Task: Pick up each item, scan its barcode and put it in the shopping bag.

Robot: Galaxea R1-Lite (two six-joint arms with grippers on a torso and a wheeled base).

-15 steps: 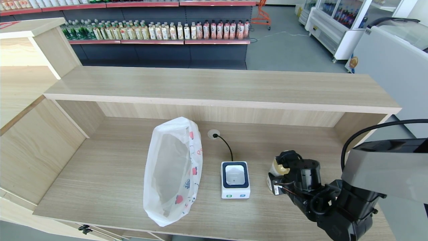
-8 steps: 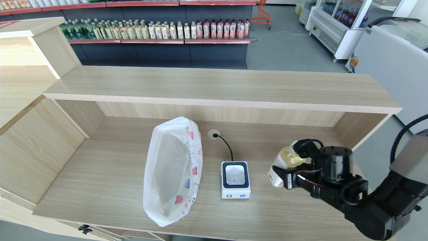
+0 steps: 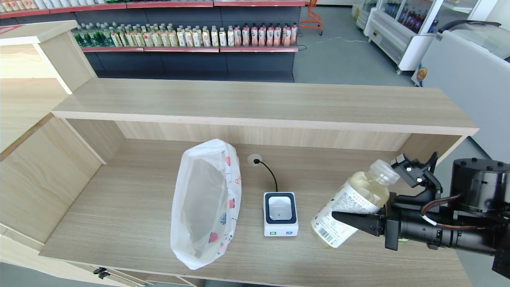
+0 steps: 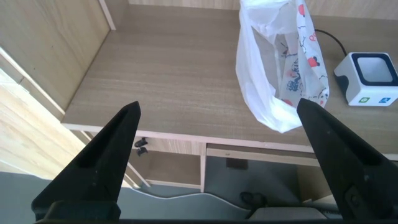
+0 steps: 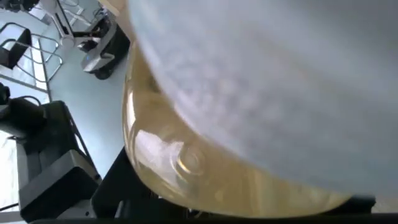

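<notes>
A clear bottle [image 3: 351,205] of pale yellow drink with a white label and clear cap hangs tilted above the counter, right of the scanner [image 3: 280,214]. My right gripper [image 3: 380,197] is shut on the bottle, whose barcode end points down toward the counter. The right wrist view looks at the bottle [image 5: 236,168] from very close. A white plastic shopping bag [image 3: 207,201] with small printed figures stands open left of the scanner. My left gripper [image 4: 217,155] is open, held off the counter's near edge, with the bag [image 4: 281,62] and scanner [image 4: 368,78] beyond it.
The wooden counter [image 3: 131,215] has a raised shelf [image 3: 263,103] behind it and side walls left and right. The scanner's black cable [image 3: 270,173] runs to a hole in the counter. Store shelves with bottles and freezers stand in the background.
My right gripper has lifted the bottle off the counter and swung it, tilting it so the cap points up and to the right. Bag and scanner have not moved.
</notes>
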